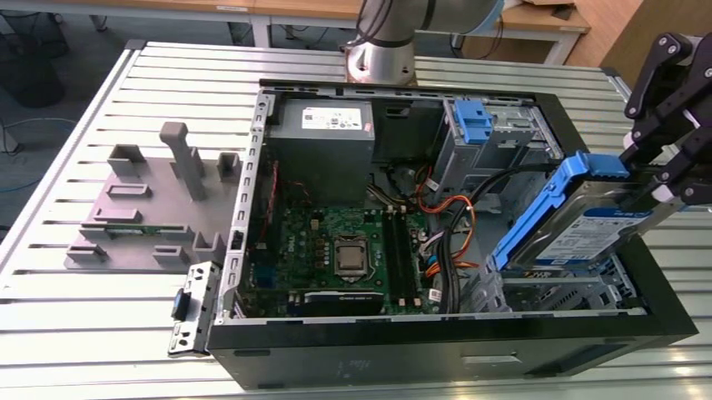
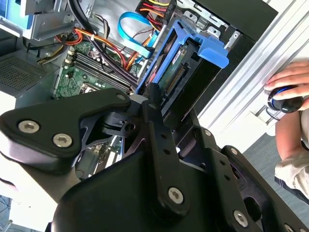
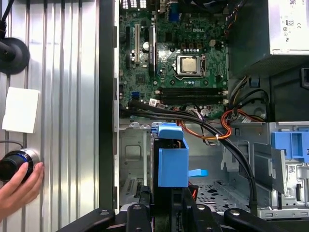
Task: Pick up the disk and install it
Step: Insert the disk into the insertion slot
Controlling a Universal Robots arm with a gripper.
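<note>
Exterior view: tilted silver disk (image 1: 583, 235), blue-bracketed.

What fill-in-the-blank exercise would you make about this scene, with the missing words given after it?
1. The gripper holds the disk, whose plastic bracket is ____.
2. The disk is held ____, not level, at the open computer case.
3. The motherboard inside the case is ____ in colour.
Missing words: blue; tilted; green.

One disk (image 1: 588, 232), one computer case (image 1: 445, 348), one motherboard (image 1: 317, 242), one power supply (image 1: 323, 142), one hand (image 3: 18, 187)
</note>
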